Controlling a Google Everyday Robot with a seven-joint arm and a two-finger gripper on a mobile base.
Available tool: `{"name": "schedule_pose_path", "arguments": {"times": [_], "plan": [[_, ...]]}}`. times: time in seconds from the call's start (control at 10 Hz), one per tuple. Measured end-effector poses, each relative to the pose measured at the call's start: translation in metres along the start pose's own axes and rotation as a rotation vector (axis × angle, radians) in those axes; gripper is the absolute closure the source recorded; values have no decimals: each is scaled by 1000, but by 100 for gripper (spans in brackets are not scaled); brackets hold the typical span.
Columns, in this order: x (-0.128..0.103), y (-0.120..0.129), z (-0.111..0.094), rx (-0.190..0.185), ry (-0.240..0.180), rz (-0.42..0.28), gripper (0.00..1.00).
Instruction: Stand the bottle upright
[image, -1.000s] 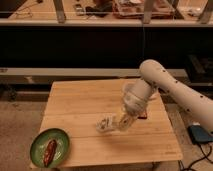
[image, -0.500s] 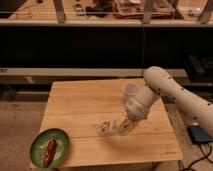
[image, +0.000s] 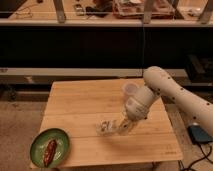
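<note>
The bottle (image: 104, 128) is held tipped in the pincer (image: 121, 127), above the bench; grasp step likely done; next: rotate upright.

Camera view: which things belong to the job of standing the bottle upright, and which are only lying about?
Job: bottle, above the wooden table; gripper, well above the table, holding the bottle.
Lying about: green plate holding brown food, at the table's near left corner in the picture.
</note>
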Motion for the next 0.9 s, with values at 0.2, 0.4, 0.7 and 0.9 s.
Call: {"name": "schedule_pose_path", "arguments": {"times": [0.2, 0.4, 0.7, 0.9], "plan": [[-2, -9, 5, 20, -10, 39, 83], [-6, -24, 10, 74, -25, 126, 83], [-22, -37, 20, 101, -53, 315, 83], [-24, -25, 27, 65, -35, 423, 83]]}}
